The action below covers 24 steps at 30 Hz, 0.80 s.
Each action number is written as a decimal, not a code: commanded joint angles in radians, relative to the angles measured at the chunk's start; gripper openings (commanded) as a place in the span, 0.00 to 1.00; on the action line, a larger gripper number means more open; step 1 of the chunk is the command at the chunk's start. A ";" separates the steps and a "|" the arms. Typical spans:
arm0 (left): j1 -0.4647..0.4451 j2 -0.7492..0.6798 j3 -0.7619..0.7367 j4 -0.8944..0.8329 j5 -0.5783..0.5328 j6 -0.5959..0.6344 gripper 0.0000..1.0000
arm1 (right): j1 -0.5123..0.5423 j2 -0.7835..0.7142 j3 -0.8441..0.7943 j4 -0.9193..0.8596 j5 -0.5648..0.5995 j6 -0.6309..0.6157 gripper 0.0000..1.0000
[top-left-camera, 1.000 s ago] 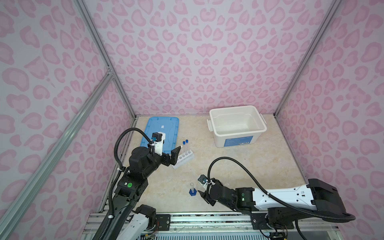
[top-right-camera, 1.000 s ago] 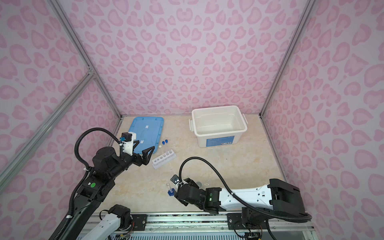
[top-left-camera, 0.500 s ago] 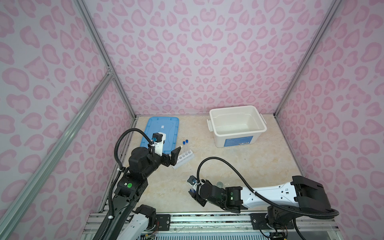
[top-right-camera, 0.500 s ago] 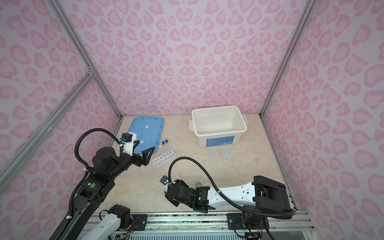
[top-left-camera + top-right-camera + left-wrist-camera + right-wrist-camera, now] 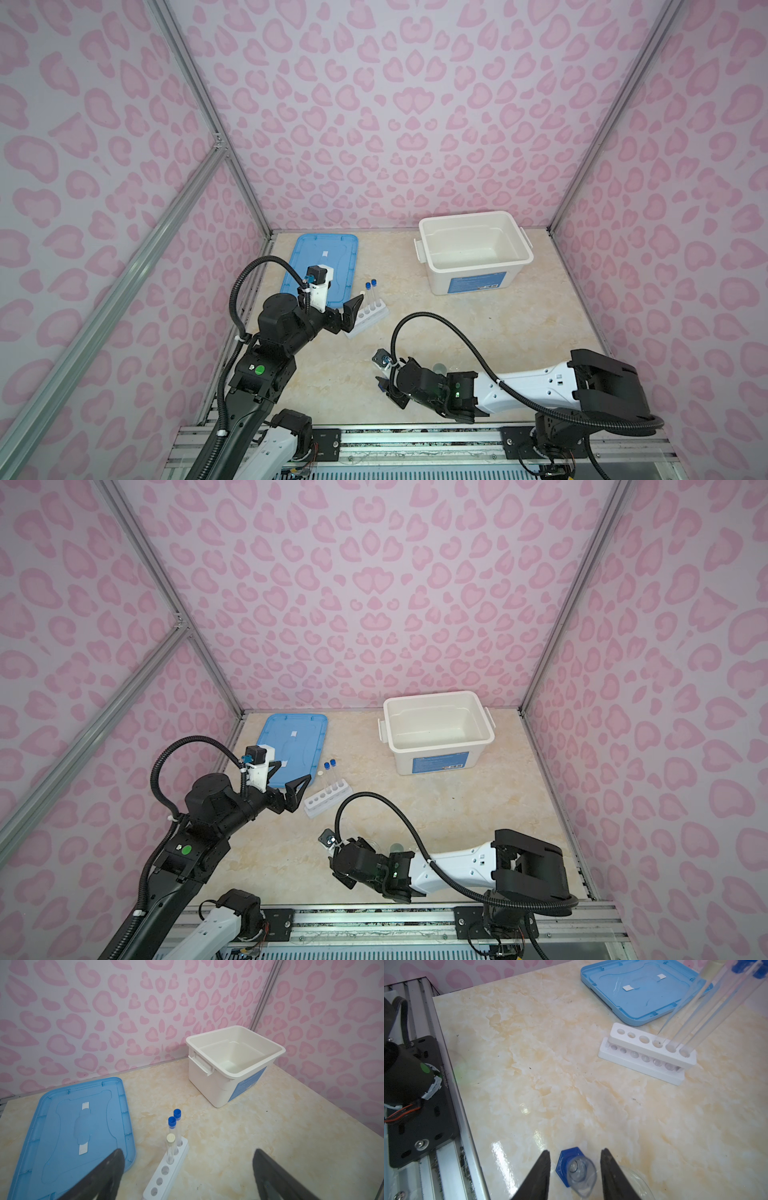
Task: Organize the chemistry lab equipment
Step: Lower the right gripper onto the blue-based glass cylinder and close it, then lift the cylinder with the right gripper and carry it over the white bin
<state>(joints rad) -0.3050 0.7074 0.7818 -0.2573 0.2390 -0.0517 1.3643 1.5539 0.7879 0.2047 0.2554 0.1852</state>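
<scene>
Surface: tabletop (image 5: 519, 328), glossy marble-print laminate. It is slick, so small things will slide on it.
Back right: white bin (image 5: 469, 272), rigid plastic, rounded rectangle, open top, side handles.
Back left: blue lid (image 5: 332, 253), flat moulded plastic with a raised rim. It lies apart from the bin.

Arms: left gripper (image 5: 188, 1154) has its jaws wide with nothing held, and hovers over the free end of the rack.
The white six-hole rack (image 5: 164, 1176) is a two-tier moulded block near the lid's front corner. Three test tubes stand in its far holes, two blue-capped (image 5: 172, 1122) and one white-capped (image 5: 170, 1138). They are slim, with thin clear walls. Three holes are free.

The right gripper (image 5: 575, 1151) is low near the front edge, jaws part-way apart and straddling the tiny cylinder (image 5: 580, 1174). There is a gap on each side, so no grip yet.
The cylinder is clear and thin-walled with a pour lip, on a blue hexagonal base (image 5: 562, 1164). It looks upright, but the wrist view foreshortens it.

Step in hand, as I read it: pinch the cylinder.
- Centre first so both pads land together. One pad alone shoves it across the slick top or tips it.
- Take the barrel low, just above the base.
- Squeeze lightly, since smooth plastic slips.
- Lift straight up.
- Watch the clear petri dish (image 5: 639, 1182) just beside one finger. It is hard to see and easy to clip.
</scene>
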 commanded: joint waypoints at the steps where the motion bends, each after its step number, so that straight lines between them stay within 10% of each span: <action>1: 0.003 -0.001 0.008 0.027 0.013 0.006 0.98 | -0.008 0.006 -0.007 0.048 -0.006 -0.012 0.38; 24: 0.010 0.044 0.049 0.006 0.004 0.030 0.99 | -0.068 -0.081 0.083 -0.154 -0.098 -0.089 0.15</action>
<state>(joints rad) -0.2962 0.7486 0.8162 -0.2623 0.2386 -0.0376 1.3052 1.4910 0.8551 0.1146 0.1841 0.1246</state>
